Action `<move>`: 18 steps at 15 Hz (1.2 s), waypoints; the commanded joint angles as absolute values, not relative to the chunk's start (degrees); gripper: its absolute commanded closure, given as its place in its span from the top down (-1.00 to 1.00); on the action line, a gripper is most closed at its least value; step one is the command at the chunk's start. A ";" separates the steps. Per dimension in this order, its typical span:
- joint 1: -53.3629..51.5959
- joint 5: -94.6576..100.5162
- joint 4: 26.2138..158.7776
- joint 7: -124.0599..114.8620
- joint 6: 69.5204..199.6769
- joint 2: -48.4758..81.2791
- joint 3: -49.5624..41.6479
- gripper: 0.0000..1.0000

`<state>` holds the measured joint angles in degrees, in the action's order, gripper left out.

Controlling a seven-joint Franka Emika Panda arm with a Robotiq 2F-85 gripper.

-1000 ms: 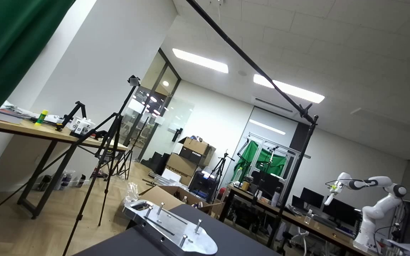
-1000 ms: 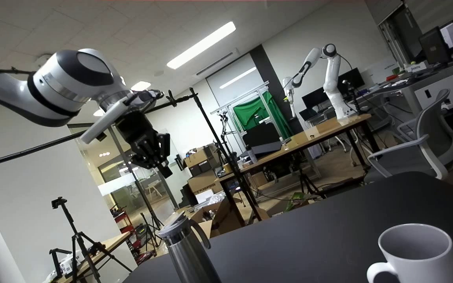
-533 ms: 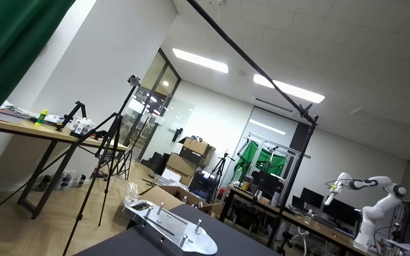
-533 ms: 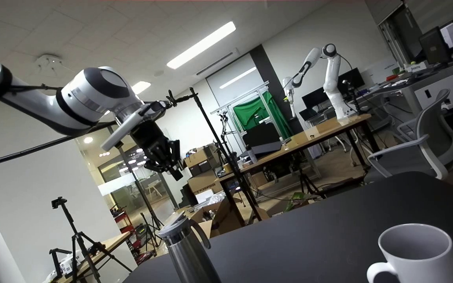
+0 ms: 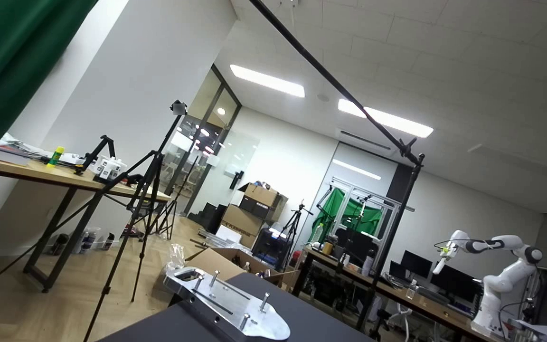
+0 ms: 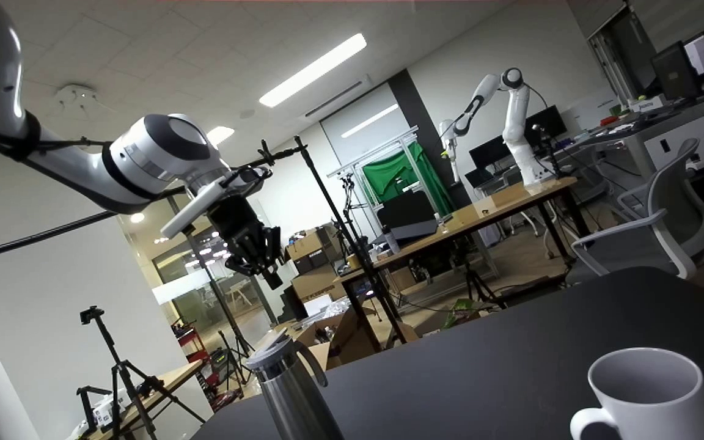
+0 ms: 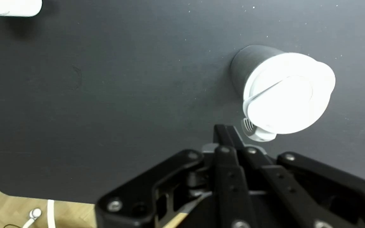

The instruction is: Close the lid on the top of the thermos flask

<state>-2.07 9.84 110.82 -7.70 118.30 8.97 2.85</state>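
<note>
Gripper (image 7: pixel 228 133), above and left of the steel thermos jug (image 6: pixel 298 394) in an exterior view, is drawn narrow, its fingers (image 7: pixel 221 136) together with nothing between them. The jug stands on the dark table (image 6: pixel 468 373); atop it the lid flap (image 7: pixel 282 104) looks raised. Glare bleaches that flap in the wrist view, so you may misjudge its height and ram it; an off-centre push could tip the jug. Straight down, you might catch the handle (image 6: pixel 313 363) on the jug's right. The white mug (image 6: pixel 648 391), well right of the jug, seems at risk only if the jug topples that way.

Gripper (image 6: pixel 271 277) lower than 1 s ago, more of the arm (image 6: pixel 77 169) in both exterior views.
</note>
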 commanded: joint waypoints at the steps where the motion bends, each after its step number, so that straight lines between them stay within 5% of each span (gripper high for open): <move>1: -2.58 9.73 110.69 -7.64 118.15 8.98 2.34 -0.98; 18: -4.05 6.48 109.53 -4.05 125.78 18.34 3.05 -1.00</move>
